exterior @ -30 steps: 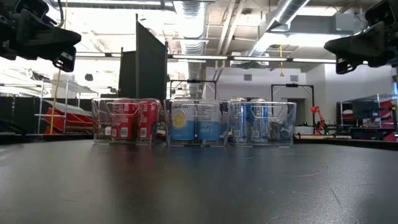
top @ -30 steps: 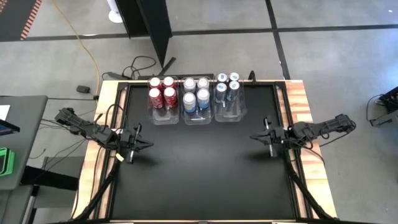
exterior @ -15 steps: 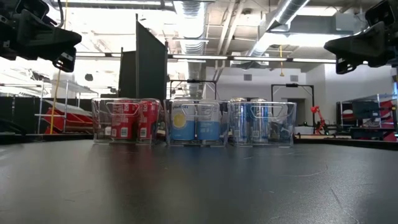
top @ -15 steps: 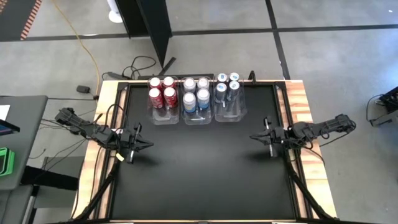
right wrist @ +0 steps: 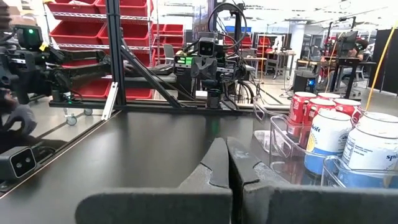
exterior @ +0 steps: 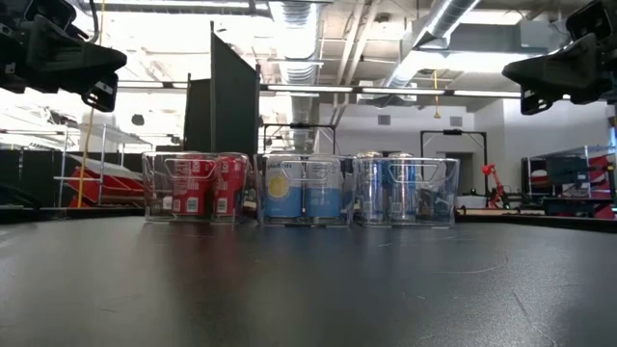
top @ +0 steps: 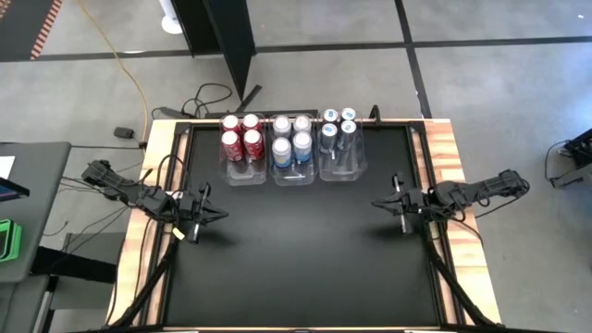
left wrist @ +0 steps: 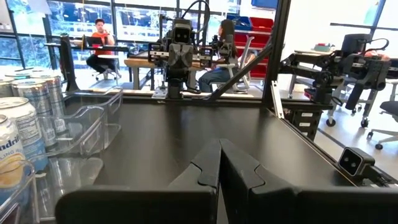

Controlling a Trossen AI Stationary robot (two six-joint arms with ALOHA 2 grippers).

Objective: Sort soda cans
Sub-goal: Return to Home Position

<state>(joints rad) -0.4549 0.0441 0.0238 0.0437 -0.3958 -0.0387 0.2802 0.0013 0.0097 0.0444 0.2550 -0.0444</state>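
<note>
Your bench [top: 305, 259] sits on grey floor [top: 499, 102], with a black panel [top: 227, 37] behind it. Overhead you've got ducts [exterior: 292, 19] and strip lights [exterior: 453, 14]. Red bins [right wrist: 78, 9] on shelving.

Worktop [top: 305, 250] matt black, faint sheen, wood-edged; bins [exterior: 304, 193] clear glossy plastic; soda cans [top: 302, 141] printed metal, shiny bare tops.

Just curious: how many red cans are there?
4 red cans, all upright in the leftmost clear bin, packed two by two at its far end. None seem hidden.
</note>
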